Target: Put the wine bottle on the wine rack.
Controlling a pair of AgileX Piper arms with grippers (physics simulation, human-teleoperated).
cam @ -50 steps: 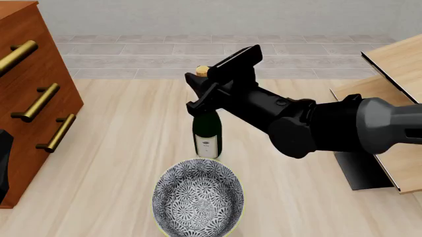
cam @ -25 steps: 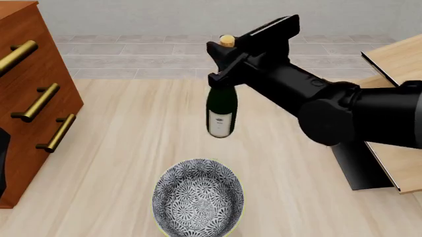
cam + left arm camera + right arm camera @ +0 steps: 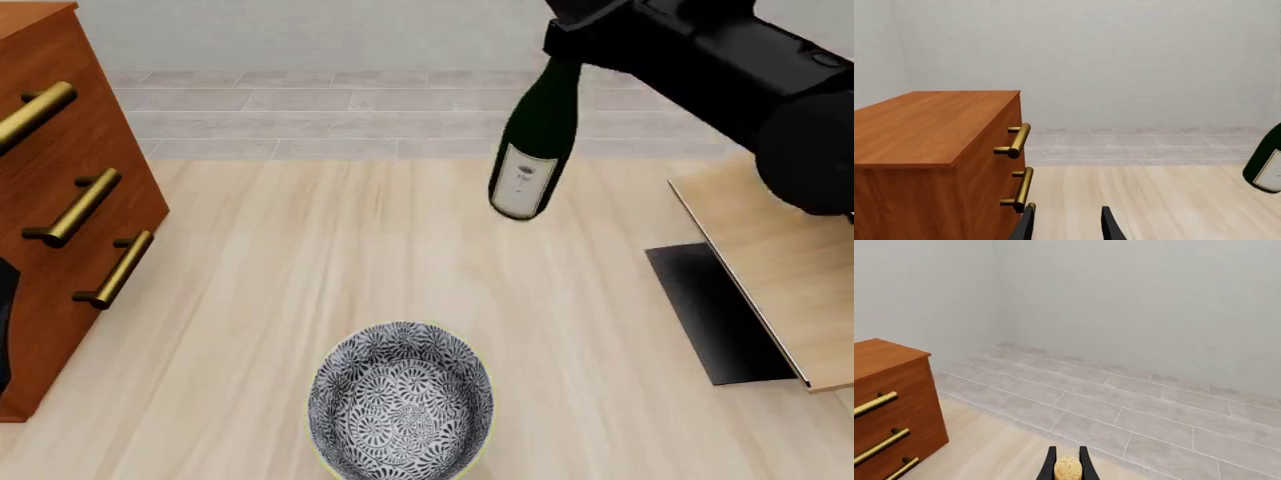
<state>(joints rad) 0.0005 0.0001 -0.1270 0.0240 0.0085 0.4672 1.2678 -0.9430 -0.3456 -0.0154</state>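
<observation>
Up above the desk's far half in the front view, the wine bottle (image 3: 530, 150) hangs tilted from the right gripper (image 3: 577, 30), the wine rack (image 3: 774, 275) at the right edge. Right wrist: fingers pinch the cork (image 3: 1068, 468). Left wrist: the left gripper (image 3: 1067, 225) spread, beside the cabinet (image 3: 934, 165).
</observation>
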